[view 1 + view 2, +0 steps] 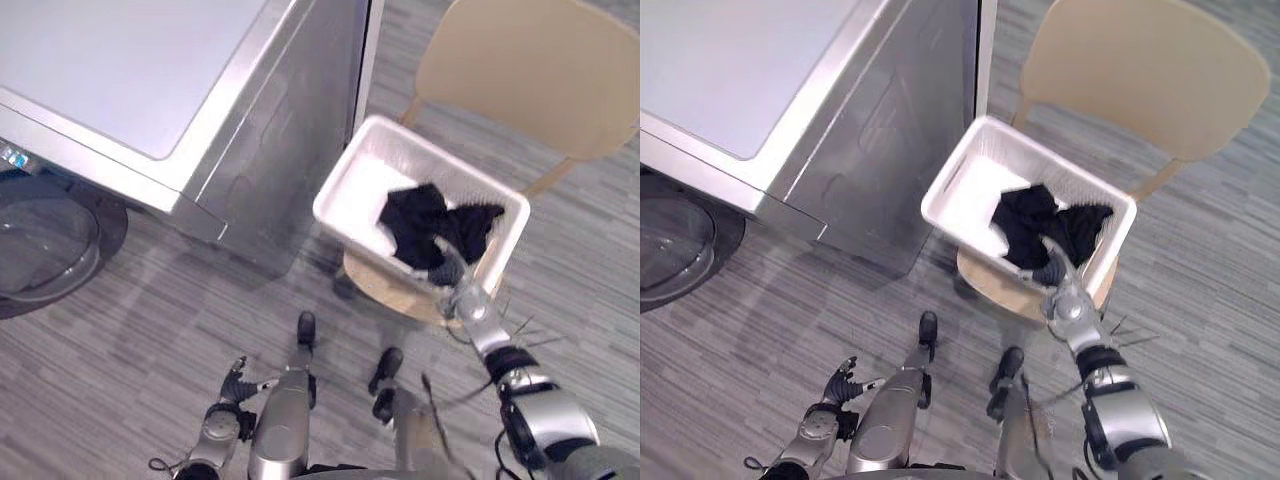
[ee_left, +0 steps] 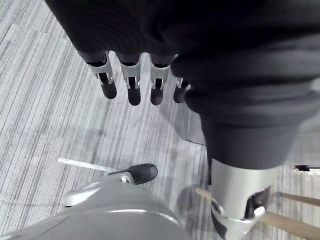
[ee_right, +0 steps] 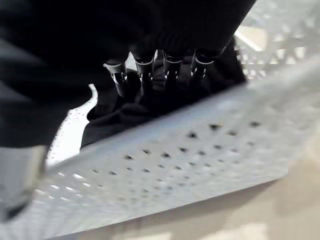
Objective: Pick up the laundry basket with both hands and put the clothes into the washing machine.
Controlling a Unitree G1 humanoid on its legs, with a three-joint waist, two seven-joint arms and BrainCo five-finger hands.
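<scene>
- 2 hands show, and the right hand (image 1: 1065, 295) is the one at the task's thing. Its silver dark-tipped fingers (image 3: 145, 70) are straight, side by side with small gaps, and clamped on nothing.
- Those fingers reach over the near rim of the white perforated plastic laundry basket (image 1: 350, 190). Their tips are at the crumpled heap of black clothes (image 1: 430, 225); I cannot tell if they touch it.
- The black clothes lie inside the basket, bunched toward its near right corner. The smooth white bottom on the far left side is bare.
- The basket is rectangular, with walls pierced by rows of small holes. It rests tilted on the round seat of a pale wooden chair (image 1: 530, 70), overhanging the seat's edge on the left.
- 1 corner of the basket is near the side wall of the silver-grey washing machine (image 1: 130, 70), with a narrow strip of floor between them.
- The machine's round dark glass door (image 1: 45, 240) is swung open at its front, well apart from the basket.
- The left hand (image 1: 232, 385) hangs low over the grey striped carpet floor (image 1: 150, 320), well apart from the basket. Its fingers (image 2: 132, 82) are straight, loosely spread, and hold nothing.
</scene>
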